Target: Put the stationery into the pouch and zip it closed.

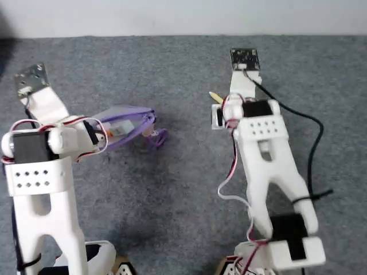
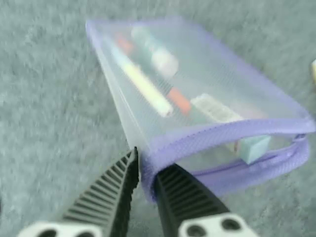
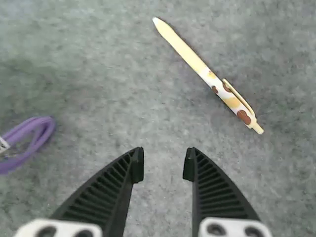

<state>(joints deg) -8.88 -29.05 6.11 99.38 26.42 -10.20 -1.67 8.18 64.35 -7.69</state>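
Note:
A translucent pouch [image 2: 212, 84] with purple trim is held up off the grey carpet, its mouth partly unzipped. Inside it are several pens, a glue stick and an eraser. My left gripper [image 2: 144, 170] is shut on the pouch's purple edge near a corner; in the high view this gripper [image 1: 98, 135] sits at the left end of the pouch [image 1: 127, 122]. A cream pen with brown spots [image 3: 207, 76] lies loose on the carpet. My right gripper [image 3: 162, 165] hovers open a short way from it, with nothing between its fingers. In the high view the pen's tip [image 1: 215, 97] pokes out beside the right arm.
The pouch's purple wrist strap [image 1: 156, 139] trails onto the carpet between the arms and also shows as the strap [image 3: 27, 143] near my right gripper. A black cable [image 1: 312, 143] runs along the right arm. Open carpet lies between the two arms.

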